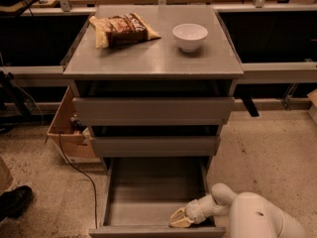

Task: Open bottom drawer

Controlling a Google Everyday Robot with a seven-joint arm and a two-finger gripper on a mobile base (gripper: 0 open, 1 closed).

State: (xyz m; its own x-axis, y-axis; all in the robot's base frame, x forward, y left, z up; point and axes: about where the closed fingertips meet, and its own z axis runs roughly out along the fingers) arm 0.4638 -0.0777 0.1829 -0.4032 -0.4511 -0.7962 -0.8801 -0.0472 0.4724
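The bottom drawer (148,202) of the grey cabinet stands pulled out toward the camera, its shallow grey tray interior showing and its front panel (156,231) at the bottom edge of the view. My gripper (181,218) reaches in from the lower right on the white arm (252,217). It sits inside the drawer at its front right corner, just behind the front panel. The two upper drawers, the top one (153,110) and the middle one (154,146), are pushed in.
On the cabinet top (148,58) lie a snack bag (121,29) and a white bowl (189,35). A cardboard box (67,128) and a black cable (81,175) are on the floor at the left. A shoe (15,201) shows at the far left. Workbenches stand behind.
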